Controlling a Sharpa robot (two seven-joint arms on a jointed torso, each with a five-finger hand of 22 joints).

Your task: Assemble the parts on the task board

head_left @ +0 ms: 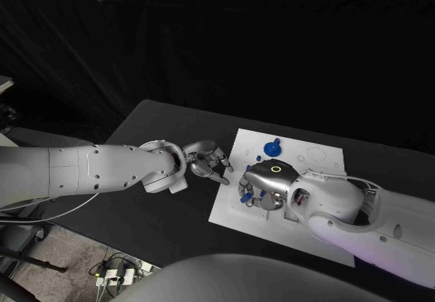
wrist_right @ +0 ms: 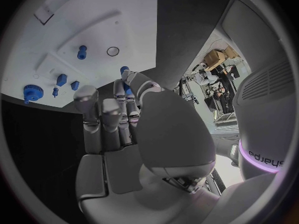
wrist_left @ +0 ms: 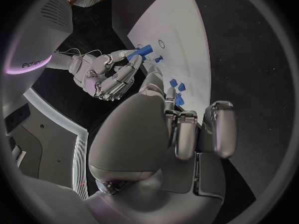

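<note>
The board (head_left: 317, 207) is a flat white plate, matte and smooth, lying on the black desk (head_left: 154, 132) with its long axis running away from the robot. Shallow outlines are cut into its surface: rectangular recesses and a small ring (wrist_right: 112, 51).

The parts are small pieces of glossy blue plastic. A round toothed one, like a gear (head_left: 273, 148), sits on the board beyond the right hand, toward the far edge; in the right wrist view it (wrist_right: 32, 92) lies off to the side of the fingers. Near it are a few short pegs (wrist_right: 61, 79), and one stubby cylinder (wrist_right: 81, 52) stands just beside the ring. Which way the pegs point I cannot tell.

The right hand (head_left: 263, 182) is silver metal with dark joints, held high over the left part of the board. Its fingers (wrist_right: 127, 92) curl narrowly around a blue part (wrist_left: 138, 55), pinching it at the fingertips. More small blue pieces (head_left: 246, 196) lie under that hand.

The left hand (head_left: 209, 162) hovers beside the board's left edge, close to the right hand but apart from it. Its fingers (wrist_left: 187, 134) are bent partway, spread from each other, and hold nothing.
</note>
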